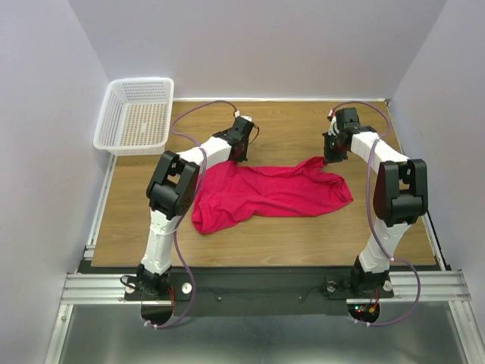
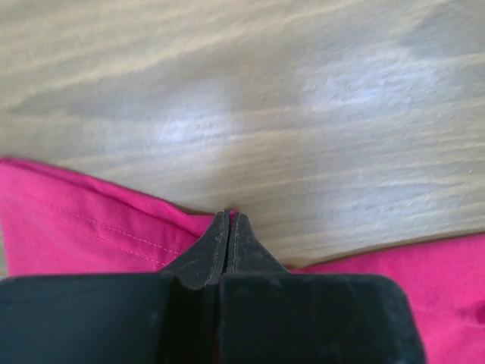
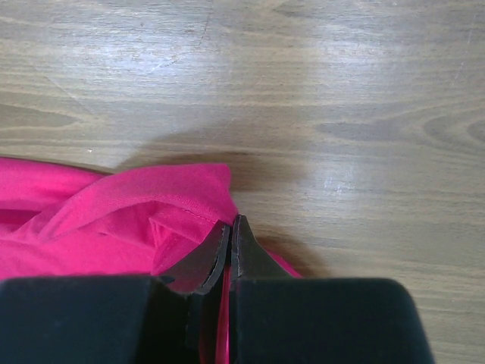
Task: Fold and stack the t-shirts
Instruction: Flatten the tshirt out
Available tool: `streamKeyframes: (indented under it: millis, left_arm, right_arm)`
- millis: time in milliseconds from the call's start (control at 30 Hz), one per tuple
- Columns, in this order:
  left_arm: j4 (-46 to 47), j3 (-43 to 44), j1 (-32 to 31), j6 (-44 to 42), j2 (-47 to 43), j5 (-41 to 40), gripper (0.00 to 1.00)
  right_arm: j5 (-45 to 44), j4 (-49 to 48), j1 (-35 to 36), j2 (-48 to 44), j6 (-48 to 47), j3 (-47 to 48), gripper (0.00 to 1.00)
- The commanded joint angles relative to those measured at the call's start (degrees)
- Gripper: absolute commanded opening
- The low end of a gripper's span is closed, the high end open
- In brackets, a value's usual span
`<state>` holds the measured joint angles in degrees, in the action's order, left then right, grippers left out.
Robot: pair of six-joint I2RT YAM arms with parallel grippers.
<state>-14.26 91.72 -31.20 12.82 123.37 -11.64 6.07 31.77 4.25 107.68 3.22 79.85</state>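
End effectors pinch the t-shirt (image 1: 265, 191)
Shut left end effector (image 2: 229, 221) and right end effector (image 3: 231, 227) grip its hem facing the table's (image 1: 295, 125) far edge, probably to spread it flat.

One t-shirt (image 1: 265, 193), one basket (image 1: 108, 121)

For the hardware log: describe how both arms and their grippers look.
Left arm and right arm: white tubular links, bulky black joint housings, a lilac cable looped along each. Left gripper and right gripper: matte black blocks with black fingers tapering to thin, scuffed tips.
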Motion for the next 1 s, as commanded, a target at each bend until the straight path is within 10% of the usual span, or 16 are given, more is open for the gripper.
streamKeyframes:
  millis: [0, 167, 967]
  left_arm:
    - [-1.73, 6.36, -0.53, -4.2, -1.02, -2.16, 0.14]
    - [-1.65, 6.89, 0.61, -5.87, -4.62, -2.34, 0.63]
    - [-6.31, 2.67, 15.2, -21.17, -3.05, 10.41, 0.57]
  right_arm:
    - [-1.14, -1.27, 0.49, -2.74, -0.06, -0.05, 0.01]
    - [-1.23, -1.27, 0.49, -2.65, 0.03, -0.05, 0.01]
    - [-0.09, -1.18, 0.41, -3.26, 0.03, -0.49, 0.01]
